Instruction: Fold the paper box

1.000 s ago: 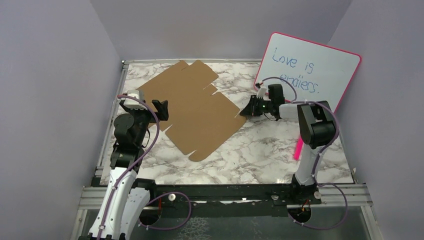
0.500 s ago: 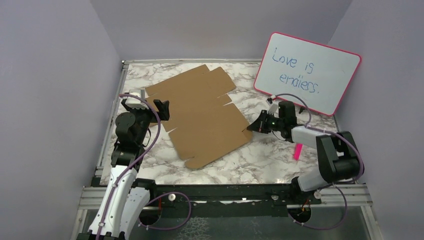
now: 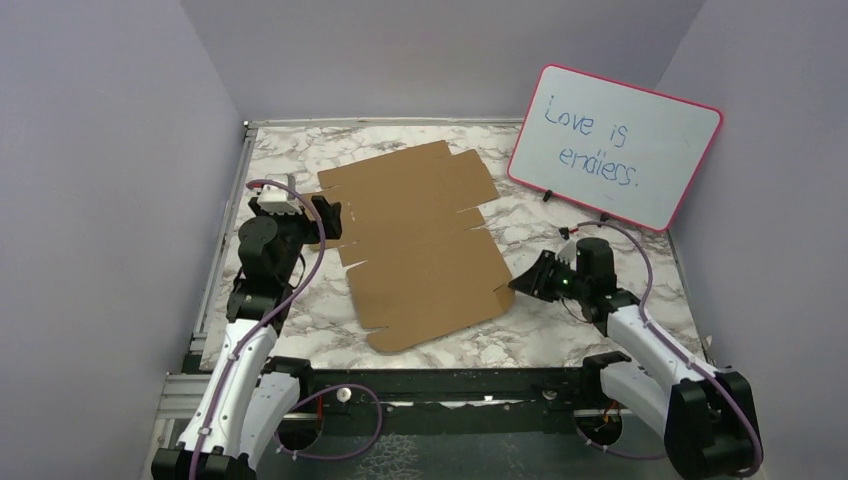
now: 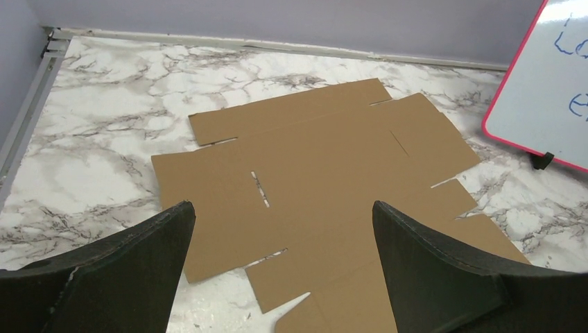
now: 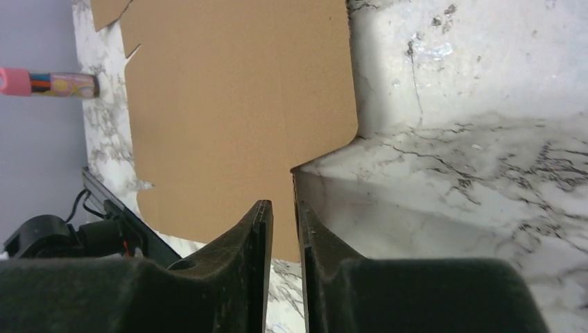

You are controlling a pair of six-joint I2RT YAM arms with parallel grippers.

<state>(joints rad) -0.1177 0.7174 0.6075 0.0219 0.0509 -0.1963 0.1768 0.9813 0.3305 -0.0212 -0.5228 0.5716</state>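
Paper box [image 3: 420, 240] is unfolded: one flat brown die-cut sheet on the marble table [image 3: 560, 340], a bit left of centre and between my two arms. It sits at a slant, flaps toward the back wall and a rounded tab toward the near edge. Slits and notches show along both long sides.

My left gripper [image 3: 325, 215] hangs at the sheet's left edge with its jaws spread wide and nothing between them. In the left wrist view the fingers [image 4: 139, 263] frame the cardboard from above, and I see no contact.

My right gripper [image 3: 522, 282] is low at the sheet's near right corner. The jaws are narrow, almost together. In the right wrist view the cardboard's edge runs straight into the slim gap between the fingers [image 5: 256, 236], but the jaws are opening and I'm not pinching the sheet there.

Whiteboard [image 3: 620, 145] has a pink rim and blue writing. It leans at the far right, apart from the sheet. A pink-capped marker [image 5: 48, 83] shows at the top left of the right wrist view, beyond the cardboard.
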